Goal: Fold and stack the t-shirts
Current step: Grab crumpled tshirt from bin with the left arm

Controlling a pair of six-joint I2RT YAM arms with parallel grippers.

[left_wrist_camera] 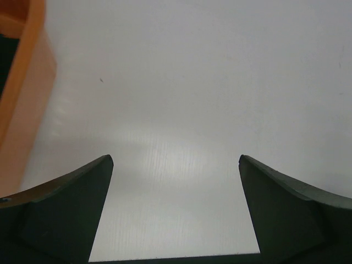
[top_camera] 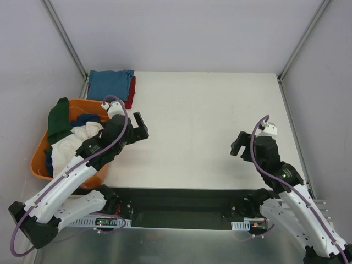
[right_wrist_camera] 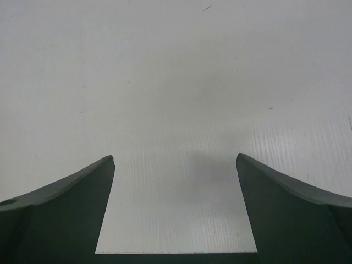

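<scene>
Two folded t-shirts lie stacked at the table's back left corner, a blue one (top_camera: 110,83) on top of a red one (top_camera: 131,92). More t-shirts are heaped in the orange basket (top_camera: 39,159) at the left: a cream one (top_camera: 77,142), a dark green one, and a navy one (top_camera: 88,117) beneath. My left gripper (top_camera: 141,127) hangs open just right of the basket, over bare table (left_wrist_camera: 176,110). My right gripper (top_camera: 238,146) is open over the table's right half with nothing between its fingers (right_wrist_camera: 71,209).
The basket's orange wall (left_wrist_camera: 22,104) shows at the left edge of the left wrist view. Grey walls close the table on three sides. A dark rail (top_camera: 176,206) with both arm bases runs along the near edge.
</scene>
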